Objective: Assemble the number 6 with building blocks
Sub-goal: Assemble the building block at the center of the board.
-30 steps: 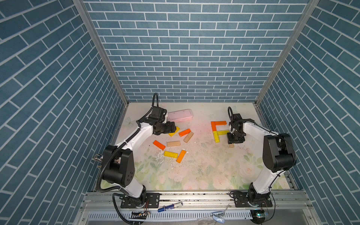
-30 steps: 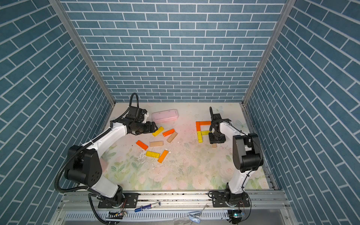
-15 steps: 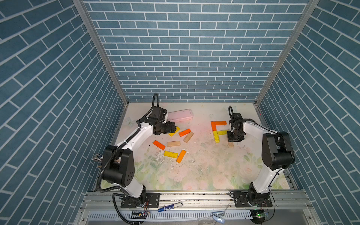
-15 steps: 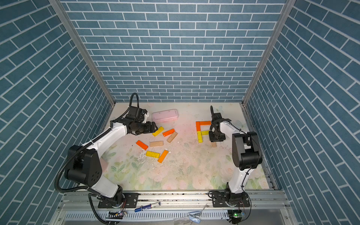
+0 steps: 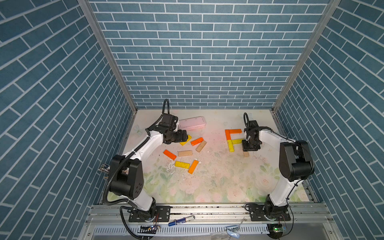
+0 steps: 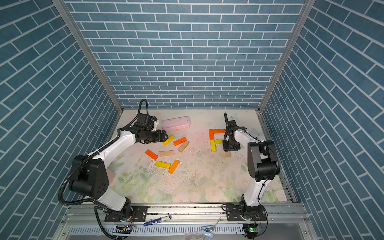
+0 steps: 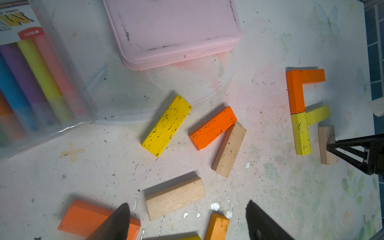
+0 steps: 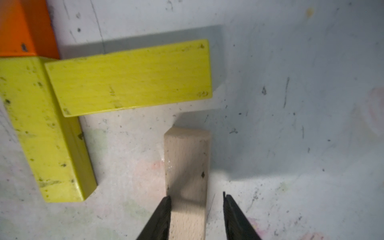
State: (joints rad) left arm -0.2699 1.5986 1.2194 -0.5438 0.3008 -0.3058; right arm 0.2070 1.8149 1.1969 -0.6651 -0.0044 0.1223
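The 6 point(image 5: 231, 143) lies on the table point(image 5: 207, 182) at the R arm's side, toward the back. Orange bars point(image 5: 228, 134) form the top and upper-left, and a yellow upright point(image 8: 41, 128) and mid bar point(image 8: 128, 79) sit below. The tan bar point(image 8: 187, 166) makes the lower-right stroke. Its far end stops just short of the mid bar's free end, w/ a narrow gap. The bottom stroke is missing; est. five of six placed.

Risks:
- A finger point(image 8: 162, 212) rests at the tan bar's edge. Lifting off at a slant may drag or twist the bar off line.
- Pushing the bar fwd to close the gap may shove the loose mid bar askew.
- If the tan bar sits skewed, the bottom bar may not close the loop.

Position: R gripper point(image 8: 196, 195) straddles the tan bar's near end, jaws partly apart. Table shows betw. the other finger and the bar, so it is judged unclamped. L gripper point(image 7: 187, 203) hovers over the loose bars point(image 5: 185, 153), jaws spread wide, holding nothing.
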